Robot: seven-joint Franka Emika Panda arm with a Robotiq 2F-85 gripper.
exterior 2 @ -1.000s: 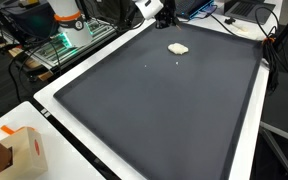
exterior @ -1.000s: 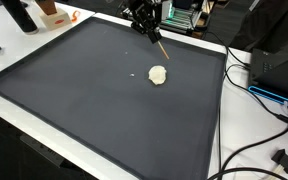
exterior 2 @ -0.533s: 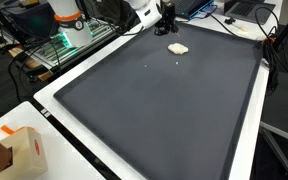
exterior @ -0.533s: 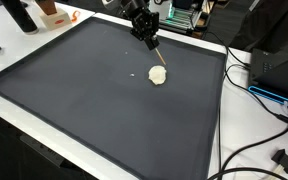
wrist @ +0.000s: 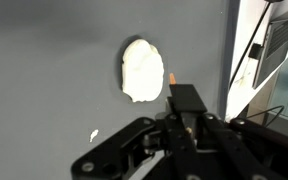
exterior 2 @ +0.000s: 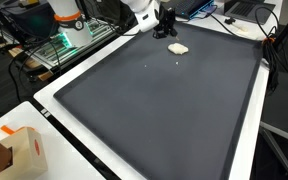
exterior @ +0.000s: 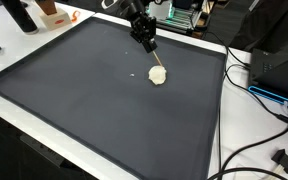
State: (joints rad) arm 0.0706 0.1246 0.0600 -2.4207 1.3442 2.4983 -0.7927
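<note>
A pale cream lump (exterior: 158,75) lies on the black mat (exterior: 94,100), toward its far side. It also shows in an exterior view (exterior 2: 178,48) and in the wrist view (wrist: 142,70). My gripper (exterior: 144,33) hangs low just beside the lump, also seen in an exterior view (exterior 2: 166,22). It is shut on a thin stick (exterior: 155,60) that slants down to the lump. In the wrist view the gripper (wrist: 184,118) holds the tan stick (wrist: 184,98), whose orange tip sits at the lump's right edge. Contact between tip and lump cannot be told.
A small white crumb (wrist: 94,134) lies on the mat near the lump, also visible in an exterior view (exterior 2: 178,66). Cables (exterior: 254,100) run off one side of the mat. A cardboard box (exterior 2: 14,150) and lab equipment (exterior 2: 69,30) stand beyond the mat's edges.
My gripper has come down, bringing the stick's tip to the lump's edge. The lump has not moved.
</note>
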